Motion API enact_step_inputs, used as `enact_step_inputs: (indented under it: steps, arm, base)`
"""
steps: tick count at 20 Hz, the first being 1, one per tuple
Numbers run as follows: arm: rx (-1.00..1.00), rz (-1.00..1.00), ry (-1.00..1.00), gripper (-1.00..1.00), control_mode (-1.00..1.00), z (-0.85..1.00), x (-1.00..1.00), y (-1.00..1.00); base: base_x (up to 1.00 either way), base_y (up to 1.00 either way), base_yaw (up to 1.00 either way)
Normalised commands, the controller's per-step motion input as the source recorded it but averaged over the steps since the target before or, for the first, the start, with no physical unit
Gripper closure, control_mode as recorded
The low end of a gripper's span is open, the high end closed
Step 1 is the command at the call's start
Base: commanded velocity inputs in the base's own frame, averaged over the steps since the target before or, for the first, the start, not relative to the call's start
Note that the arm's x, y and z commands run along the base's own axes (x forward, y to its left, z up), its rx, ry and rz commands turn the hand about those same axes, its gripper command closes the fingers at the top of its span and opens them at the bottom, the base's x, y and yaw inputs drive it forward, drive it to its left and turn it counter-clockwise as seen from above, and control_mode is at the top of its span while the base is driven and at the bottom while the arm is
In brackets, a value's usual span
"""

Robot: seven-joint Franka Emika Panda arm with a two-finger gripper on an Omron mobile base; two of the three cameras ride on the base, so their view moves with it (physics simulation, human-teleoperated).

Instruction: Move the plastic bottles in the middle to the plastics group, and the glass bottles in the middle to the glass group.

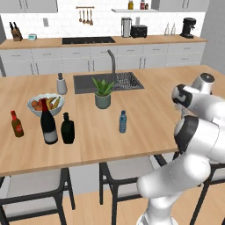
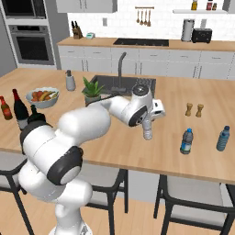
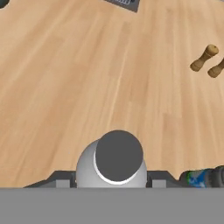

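My gripper (image 2: 147,125) hangs over the right middle of the wooden island, shut on a clear-whitish plastic bottle (image 2: 147,133) that points down from the hand. In the hand view its cap and shoulders (image 3: 114,161) sit between the fingers. A blue-tinted plastic bottle (image 1: 123,121) stands alone mid-counter, in front of the plant. The plastics group, two blue water bottles (image 2: 186,141) (image 2: 223,138), stands at the right end. At the left end the squat black glass bottle (image 1: 67,128) stands beside the tall wine bottle (image 1: 48,122), with the red-brown sauce bottle (image 1: 16,124) further left.
A potted plant (image 1: 103,93) and the sink (image 1: 108,81) lie behind the middle. A fruit bowl (image 1: 45,104) sits behind the wine bottle. Two wooden shakers (image 2: 194,109) stand behind the plastics group. Stools line the near edge.
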Motion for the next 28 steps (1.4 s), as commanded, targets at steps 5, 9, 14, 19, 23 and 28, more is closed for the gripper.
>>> enact_step_inputs:
  steps: [5,9,14,19,23,28]
  arm:
    - [0.02,-0.02,0.04,1.00,-1.00,-0.33,0.35,-0.41]
    - [0.14,0.00,0.00,1.00,-1.00,-0.13,0.04,-0.46]
    - [0.03,-0.03,0.00,1.00,-1.00,-0.56,0.04,-0.37]
    - [0.00,-0.06,-0.08,1.00,-1.00,-0.10,0.04,-0.19]
    - [0.00,-0.14,-0.10,1.00,-1.00,0.00,0.00,-0.21]
    - [0.00,-0.14,-0.05,1.00,-1.00,-0.01,-0.01,-0.07]
  base:
    - [0.00,0.00,0.00]
    - [0.00,0.00,0.00]
    - [0.00,0.00,0.00]
    - [0.00,0.00,0.00]
    - [0.00,0.00,0.00]
    - [0.00,0.00,0.00]
